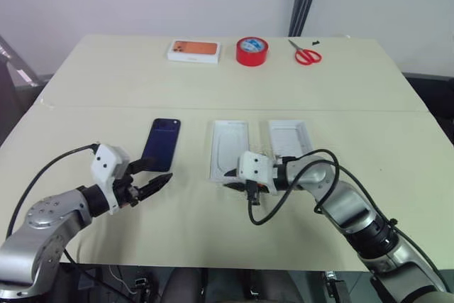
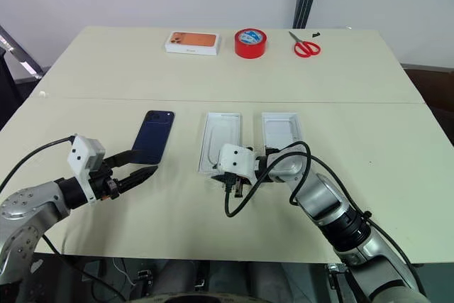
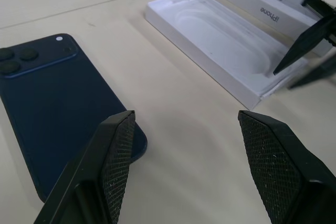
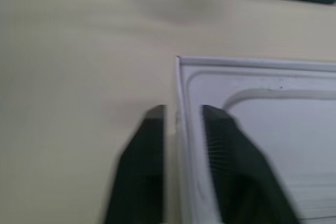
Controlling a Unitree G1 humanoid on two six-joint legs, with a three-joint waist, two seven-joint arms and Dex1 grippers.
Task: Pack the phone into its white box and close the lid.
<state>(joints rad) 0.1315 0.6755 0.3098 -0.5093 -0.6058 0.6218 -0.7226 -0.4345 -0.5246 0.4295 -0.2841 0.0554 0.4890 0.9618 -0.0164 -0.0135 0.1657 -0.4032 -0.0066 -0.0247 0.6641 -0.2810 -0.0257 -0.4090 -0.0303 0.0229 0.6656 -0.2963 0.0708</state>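
Right gripper straddling the white box near wall
I'm seeing its fingers on either side of that wall; left gripper is hanging open just beside the phone (bare table beyond).

Along the far edge of the beige worktop are placed a white box with an orange picture, a red tape roll and red-handled scissors.
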